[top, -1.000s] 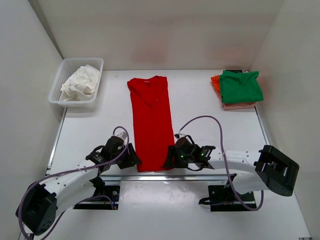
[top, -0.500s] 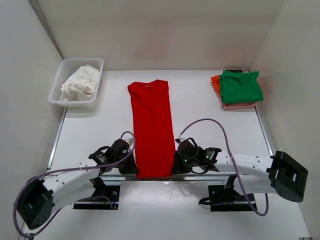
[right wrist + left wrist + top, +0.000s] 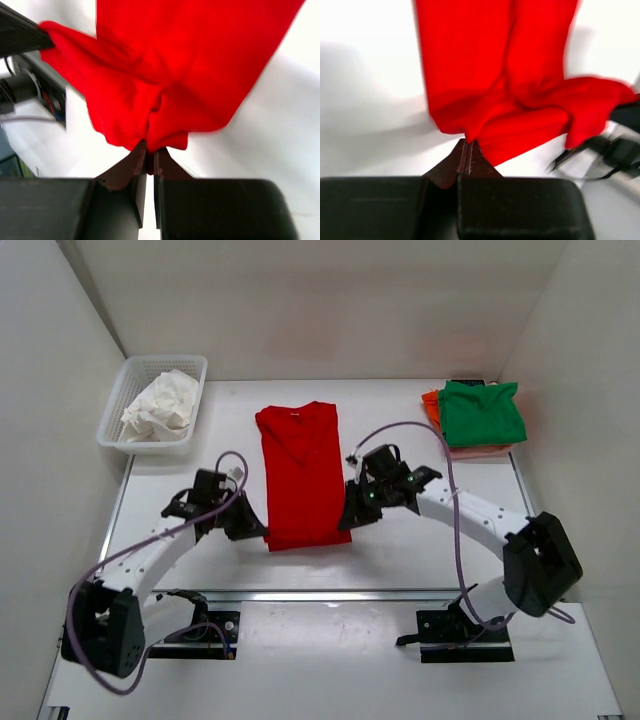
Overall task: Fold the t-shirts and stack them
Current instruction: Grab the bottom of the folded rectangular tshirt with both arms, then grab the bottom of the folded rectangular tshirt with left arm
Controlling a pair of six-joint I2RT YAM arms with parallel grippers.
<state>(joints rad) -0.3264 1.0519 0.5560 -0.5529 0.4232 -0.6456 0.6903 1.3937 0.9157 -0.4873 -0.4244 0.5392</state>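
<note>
White table (image 3: 420, 540) underneath all. Down its middle, red t-shirt (image 3: 300, 465), collar end flat at the far side, near end gathered up in loose folds and sagging between two grips. Reaching in to the near left corner of the red t-shirt, left arm (image 3: 150, 565); to the near right corner, right arm (image 3: 475, 512), its purple cable (image 3: 400, 428) looping just beside the shirt's right edge. Far right of the red t-shirt and well apart from it, a folded stack: green t-shirt (image 3: 482, 413) on top, orange t-shirt (image 3: 431, 405) and pink t-shirt (image 3: 475, 451) peeking out below. Far left of the red t-shirt, equally apart, a white basket (image 3: 113, 425) holding crumpled white cloth (image 3: 160, 405). At the left hem corner, left gripper (image 3: 468, 146), fingers pressed together on a pinch of red cloth. At the right hem corner, right gripper (image 3: 149, 151), fingers likewise clamped on bunched red cloth.
</note>
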